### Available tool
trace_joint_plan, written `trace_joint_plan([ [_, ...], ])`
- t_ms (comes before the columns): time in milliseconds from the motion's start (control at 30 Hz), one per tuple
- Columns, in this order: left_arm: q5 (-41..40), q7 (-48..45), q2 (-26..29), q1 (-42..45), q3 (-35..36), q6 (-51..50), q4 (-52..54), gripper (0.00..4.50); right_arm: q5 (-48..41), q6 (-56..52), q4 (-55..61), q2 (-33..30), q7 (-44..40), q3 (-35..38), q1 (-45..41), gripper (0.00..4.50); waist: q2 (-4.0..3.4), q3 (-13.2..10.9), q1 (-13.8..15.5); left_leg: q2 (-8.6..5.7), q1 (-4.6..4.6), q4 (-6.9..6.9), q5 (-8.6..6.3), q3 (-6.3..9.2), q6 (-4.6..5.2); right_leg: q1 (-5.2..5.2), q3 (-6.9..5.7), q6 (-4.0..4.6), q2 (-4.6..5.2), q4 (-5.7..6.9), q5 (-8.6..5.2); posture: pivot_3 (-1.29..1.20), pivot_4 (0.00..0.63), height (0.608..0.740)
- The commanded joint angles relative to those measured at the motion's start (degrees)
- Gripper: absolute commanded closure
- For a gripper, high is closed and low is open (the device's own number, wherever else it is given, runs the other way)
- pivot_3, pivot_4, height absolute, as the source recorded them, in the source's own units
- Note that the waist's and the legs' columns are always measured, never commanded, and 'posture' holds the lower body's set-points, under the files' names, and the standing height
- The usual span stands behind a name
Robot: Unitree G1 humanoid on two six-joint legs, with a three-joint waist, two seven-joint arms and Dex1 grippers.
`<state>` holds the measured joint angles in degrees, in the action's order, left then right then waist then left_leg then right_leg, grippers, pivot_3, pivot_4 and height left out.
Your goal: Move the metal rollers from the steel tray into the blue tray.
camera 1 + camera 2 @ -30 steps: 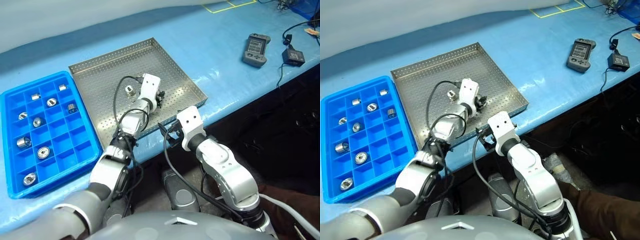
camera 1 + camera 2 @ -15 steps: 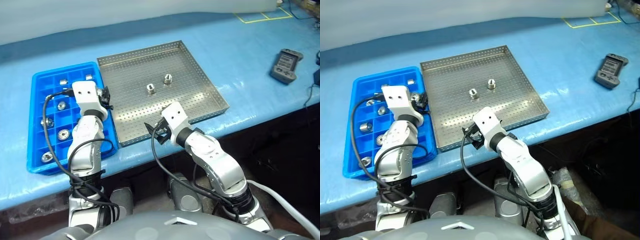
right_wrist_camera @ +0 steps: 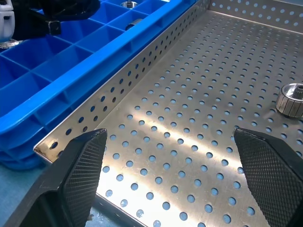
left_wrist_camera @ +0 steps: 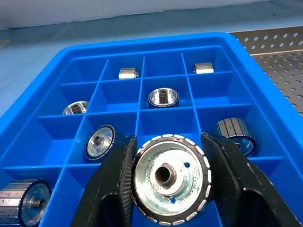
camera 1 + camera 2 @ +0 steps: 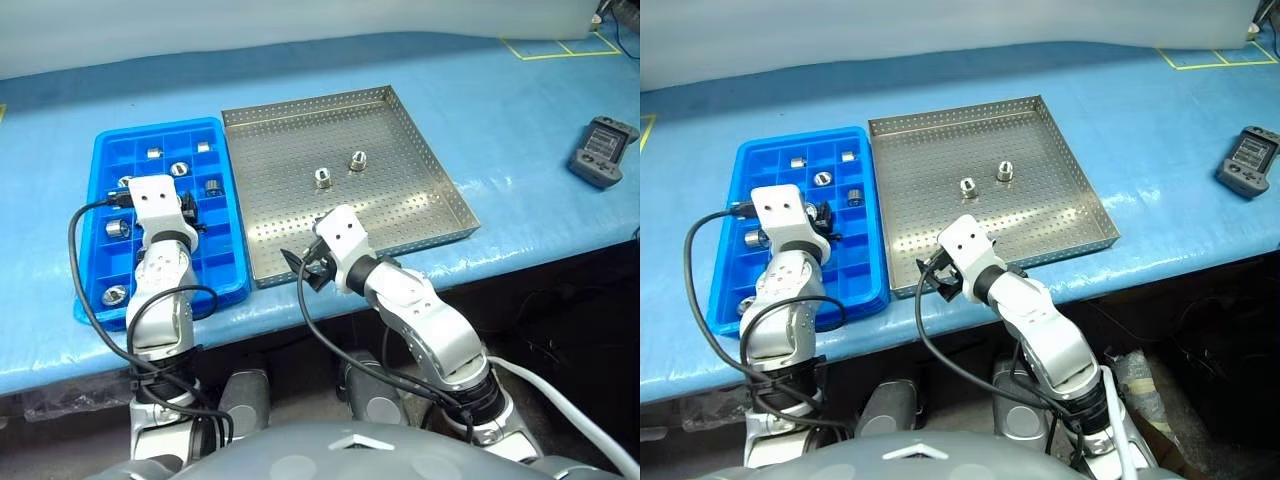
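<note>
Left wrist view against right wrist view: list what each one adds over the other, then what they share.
Left wrist view: the left gripper closed on a roller above a compartment of the blue tray. Right wrist view: the right gripper open over the steel tray, with a loose roller on its perforated floor. Both: the two trays side by side.

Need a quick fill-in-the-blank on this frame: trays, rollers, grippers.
1. The steel tray still holds ____ metal rollers.
2. The left gripper has a roller between its fingers over the ____ tray.
3. The right gripper is ____, holding nothing.

Missing: two; blue; open
</note>
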<state>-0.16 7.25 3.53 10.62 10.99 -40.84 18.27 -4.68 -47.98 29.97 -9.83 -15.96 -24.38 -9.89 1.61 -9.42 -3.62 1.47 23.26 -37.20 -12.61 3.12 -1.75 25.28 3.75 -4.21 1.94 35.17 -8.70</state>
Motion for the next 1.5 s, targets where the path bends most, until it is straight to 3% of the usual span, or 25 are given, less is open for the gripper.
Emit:
trace_joint_plan([
  [33, 0.1, -0.4, 0.1, 0.6, -1.0, 0.2, 1.3, 1.32, 0.2, 0.9, 2.0, 0.3, 0.7, 0.8, 0.2, 0.0, 0.0, 0.0, -0.1, 0.0, 0.0, 0.0, 0.0, 0.0, 0.0, 0.0, 0.0, 0.0, 0.0, 0.0, 0.0, -0.04, 0.15, 0.74],
  [167, 0.9, 0.4, 0.3, 0.7, -1.4, 0.4, 1.7, 0.02, -0.2, 0.9, 1.7, 1.1, 1.5, 1.9, 0.2, 0.0, 0.0, 0.0, -0.3, 0.02, -0.01, 0.0, 0.0, -0.01, 0.0, 0.0, 0.0, 0.0, -0.01, 0.0, 0.0, -0.04, 0.15, 0.74],
  [367, -0.5, -2.5, 0.9, -0.4, -2.8, 6.5, 4.2, 0.02, 2.6, 2.5, -4.7, 7.1, 8.8, 5.7, -3.6, 0.0, 0.01, 0.0, -0.3, 0.03, -0.01, -0.01, 0.0, -0.02, 0.0, 0.0, 0.0, 0.01, -0.02, 0.01, 0.01, -0.03, 0.15, 0.74],
  [733, -5.2, -17.7, 5.9, -5.2, -12.3, 11.4, 9.4, 0.02, 4.6, 12.4, -33.6, 15.9, 18.8, 15.8, -21.5, 0.0, 0.0, 0.0, -0.2, 0.04, 0.03, 0.04, 0.0, -0.07, 0.0, 0.05, 0.04, 0.05, -0.03, -0.03, 0.03, 0.01, 0.15, 0.74],
  [933, -5.8, -23.0, 9.5, -8.9, -16.6, 13.3, 12.2, 0.02, 5.0, 17.2, -50.1, 16.0, 20.5, 19.3, -30.5, 0.0, -0.04, 0.0, -0.2, 0.06, 0.02, 0.07, 0.0, -0.07, 0.01, 0.05, 0.03, 0.06, -0.04, -0.04, 0.03, 0.04, 0.15, 0.74],
  [1333, -9.2, -28.4, 12.3, -12.6, -19.1, 12.0, 15.0, 0.02, 5.0, 27.6, -72.9, 16.5, 18.5, 21.1, -38.6, 0.0, -0.13, -0.1, -0.1, 0.13, -0.01, 0.12, -0.01, -0.06, 0.04, 0.05, 0.03, 0.1, -0.11, -0.05, 0.01, 0.08, 0.15, 0.74],
  [1433, -8.9, -28.7, 12.6, -12.9, -19.6, 12.2, 15.3, 0.0, 4.6, 30.6, -77.9, 16.2, 19.1, 22.5, -40.7, 0.6, -0.14, -0.1, 0.0, 0.13, 0.0, 0.13, -0.01, -0.05, 0.05, 0.05, 0.03, 0.1, -0.12, -0.06, 0.01, 0.08, 0.15, 0.74],
  [1500, -8.7, -28.4, 12.6, -13.1, -19.8, 12.2, 15.5, 0.0, 4.3, 32.0, -80.5, 16.1, 19.4, 23.3, -41.8, 1.25, -0.15, -0.1, 0.0, 0.13, 0.0, 0.14, -0.01, -0.06, 0.05, 0.05, 0.03, 0.11, -0.12, -0.08, 0.01, 0.09, 0.15, 0.74],
])
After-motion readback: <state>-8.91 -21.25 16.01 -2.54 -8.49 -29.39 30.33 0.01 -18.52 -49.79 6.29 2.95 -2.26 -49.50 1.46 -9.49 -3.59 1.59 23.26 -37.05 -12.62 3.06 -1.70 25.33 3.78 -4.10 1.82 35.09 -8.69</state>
